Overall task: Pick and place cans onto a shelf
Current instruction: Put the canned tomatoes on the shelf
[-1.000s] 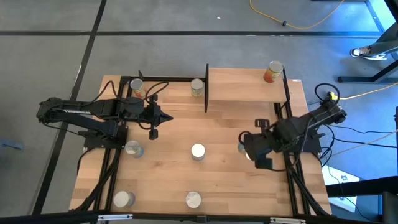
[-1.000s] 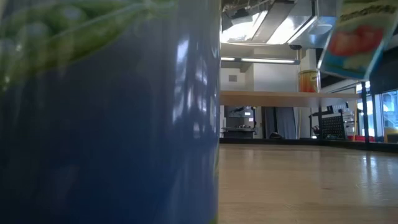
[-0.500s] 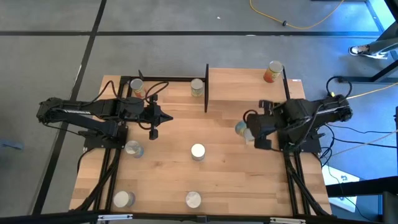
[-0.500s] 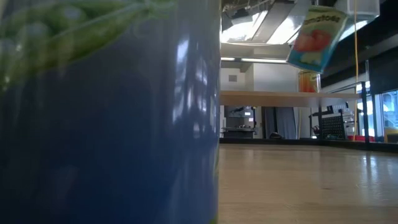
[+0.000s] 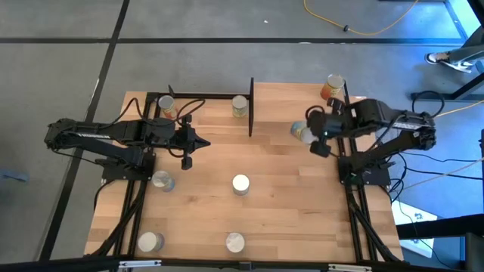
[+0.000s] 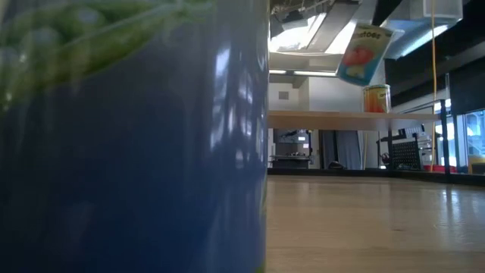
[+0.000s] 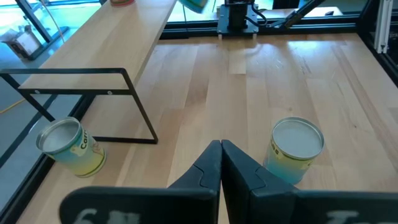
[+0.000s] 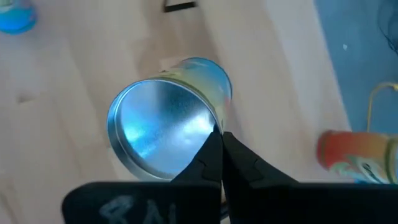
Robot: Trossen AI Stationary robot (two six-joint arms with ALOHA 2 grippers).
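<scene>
A tilted blue can is clamped in the right hand, above the shelf's near edge; the left hand waits, pinched together.

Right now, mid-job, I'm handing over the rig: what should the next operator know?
Right gripper: shut on a blue-labelled can, tilted in the air at the shelf's front edge.
Left gripper: shut, empty, above the table's left half.
Done: one orange can on the shelf.
Left: set the held can down, then shelve six cans standing on the table.
</scene>
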